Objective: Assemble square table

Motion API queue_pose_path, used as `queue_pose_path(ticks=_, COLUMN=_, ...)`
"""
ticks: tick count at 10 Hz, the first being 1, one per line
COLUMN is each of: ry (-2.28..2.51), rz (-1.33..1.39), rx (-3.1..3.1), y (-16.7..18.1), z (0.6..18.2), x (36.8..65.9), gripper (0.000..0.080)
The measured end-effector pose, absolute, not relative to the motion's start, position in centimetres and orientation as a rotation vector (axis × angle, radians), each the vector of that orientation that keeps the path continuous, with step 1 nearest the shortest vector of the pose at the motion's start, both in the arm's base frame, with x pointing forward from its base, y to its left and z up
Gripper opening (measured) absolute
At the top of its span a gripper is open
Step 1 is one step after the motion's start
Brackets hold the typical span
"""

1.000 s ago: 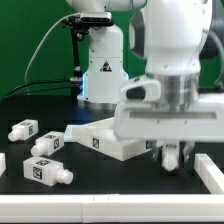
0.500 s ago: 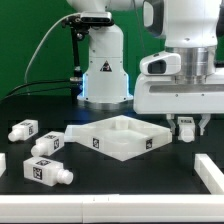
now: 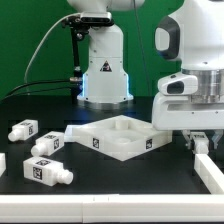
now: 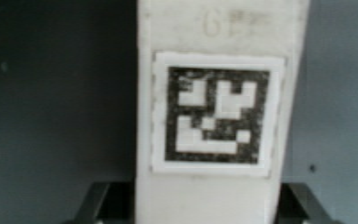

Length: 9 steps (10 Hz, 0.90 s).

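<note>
The white square tabletop (image 3: pixel 120 136) lies rim-up in the middle of the black table. My gripper (image 3: pixel 203 141) hangs just past its corner on the exterior view's right, above the table surface. It is shut on a white table leg (image 4: pixel 208 100), whose black-and-white tag fills the wrist view. The dark fingers (image 4: pixel 108 202) press against both sides of that leg. Three more tagged legs lie loose on the exterior view's left: one (image 3: pixel 22 129) farthest back, one (image 3: pixel 48 145) in the middle and one (image 3: pixel 48 171) nearest the front.
A plain white border bar (image 3: pixel 211 171) runs along the front on the exterior view's right, close under my gripper. Another bar end (image 3: pixel 2 161) shows at the left edge. The arm's white base (image 3: pixel 103 72) stands behind the tabletop, with a green backdrop beyond.
My gripper has carried the leg toward the exterior view's right, from in front of the tabletop to beyond its right corner, and the tabletop now shows in full.
</note>
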State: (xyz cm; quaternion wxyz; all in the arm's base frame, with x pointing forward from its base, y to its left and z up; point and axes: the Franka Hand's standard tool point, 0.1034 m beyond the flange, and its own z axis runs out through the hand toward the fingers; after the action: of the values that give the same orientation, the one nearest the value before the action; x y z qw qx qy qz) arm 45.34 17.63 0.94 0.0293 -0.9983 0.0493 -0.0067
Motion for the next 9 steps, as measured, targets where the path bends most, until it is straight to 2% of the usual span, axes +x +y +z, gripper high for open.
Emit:
queue_pose_path(ticks=2, ry=0.148, rz=-0.026, rx=-3.079, y=17.5, z=0.8, x=45.5, gripper=0.0287)
queue_pose_path(ticks=3, ry=0.145, rz=-0.025, rx=-3.079, y=17.5, z=0.8, x=45.4, gripper=0.0364)
queue_pose_path(ticks=4, ry=0.14, rz=-0.026, rx=-3.08, y=17.5, z=0.9, x=45.5, gripper=0.05)
queue_pose_path(ticks=5, ry=0.066, rz=0.001, rx=-3.087, y=16.7, z=2.0, x=45.7, gripper=0.05)
queue_pose_path(ticks=6, ry=0.032, rz=0.006, rx=-3.082, y=15.4, z=4.6, x=46.6, gripper=0.062)
queue_pose_path(ticks=7, ry=-0.018, rz=-0.007, rx=-3.079, y=14.0, z=6.3, x=47.5, gripper=0.0641)
queue_pose_path(ticks=9, ry=-0.392, rz=-0.053, rx=-3.062, y=8.9, z=8.5, x=49.5, gripper=0.0647)
